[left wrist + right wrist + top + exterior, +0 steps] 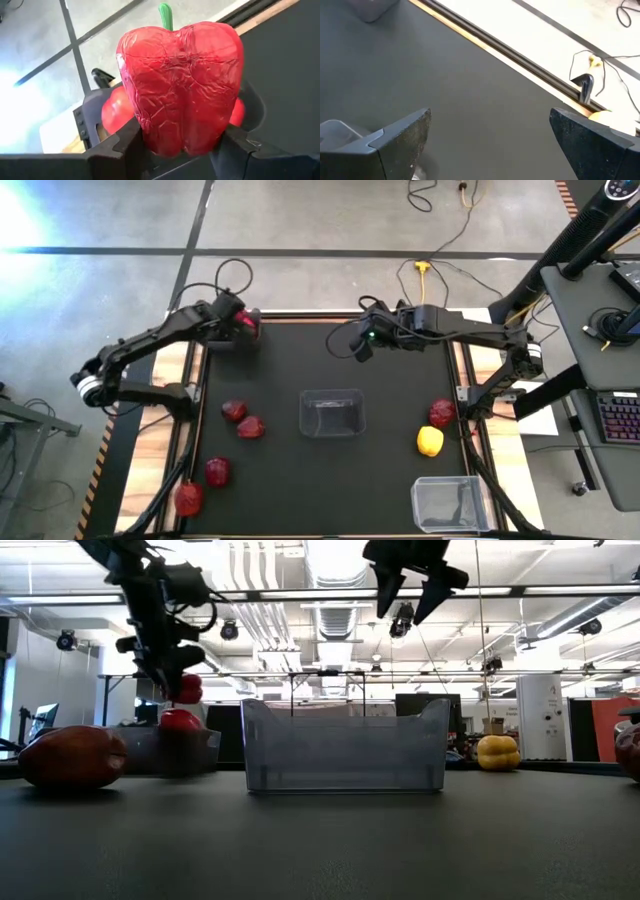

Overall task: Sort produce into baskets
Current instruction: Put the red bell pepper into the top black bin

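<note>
My left gripper [236,321] hangs over the table's far left corner, shut on a bright red bell pepper [180,80] with a green stem [165,15]. Right below it stands the dark grey basket [89,117], with more red produce [112,112] inside. My right gripper [362,346] hovers open and empty above the far middle of the table. A clear basket [332,413] stands at the table's centre. A second clear basket [450,503] is at the near right. Loose red pieces [242,419] lie at the left. An apple [442,413] and a yellow pepper [430,441] lie at the right. My left gripper pinches the red pepper between its two fingers [117,145], which sit on opposite sides of the pepper's lower body [150,132], away from the stem. The fingers slant downward. The pepper is lifted clear above the dark grey basket, its stem end farthest from the gripper.
Two more red pieces [217,471] [188,498] lie near the front left corner. In the low view a red piece [72,755] lies at the left and the centre clear basket [345,745] stands in the middle. Wooden rails and floor cables border the far edge.
</note>
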Controlling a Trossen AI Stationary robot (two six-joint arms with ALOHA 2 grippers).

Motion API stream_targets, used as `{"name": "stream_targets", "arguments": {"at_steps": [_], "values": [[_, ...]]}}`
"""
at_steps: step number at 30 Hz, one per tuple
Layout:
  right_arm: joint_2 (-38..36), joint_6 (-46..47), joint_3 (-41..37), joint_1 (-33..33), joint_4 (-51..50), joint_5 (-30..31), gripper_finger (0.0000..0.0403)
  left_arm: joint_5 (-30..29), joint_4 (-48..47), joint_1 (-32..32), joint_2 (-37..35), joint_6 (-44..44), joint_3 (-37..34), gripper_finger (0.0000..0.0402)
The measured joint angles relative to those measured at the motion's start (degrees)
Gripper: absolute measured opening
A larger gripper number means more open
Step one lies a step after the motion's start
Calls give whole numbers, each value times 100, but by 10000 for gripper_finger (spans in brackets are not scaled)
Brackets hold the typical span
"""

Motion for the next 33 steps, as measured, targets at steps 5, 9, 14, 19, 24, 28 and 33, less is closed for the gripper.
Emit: {"name": "stream_targets", "arguments": {"at_steps": [5,9,14,19,24,28,33], "values": [[0,-8,0,-39,-6,-20,400,-76,-305,22,25,-113,-45,163],[0,-8,0,-34,-30,-164,400,-612,-554,65,151,-373,-60,163],[0,36,0,-32,-76,-174,400,-748,-833,306,174,-773,-49,163],[0,3,0,-32,-78,-176,400,-764,-894,488,434,-892,-66,164],[0,-250,0,-29,-69,-169,400,-732,-1122,493,750,-1118,63,173],[0,-272,0,-29,-69,-165,400,-697,-1367,482,854,-1101,82,190],[2,-302,0,-29,-69,-163,400,-546,-1687,486,860,-1075,106,215]]}}
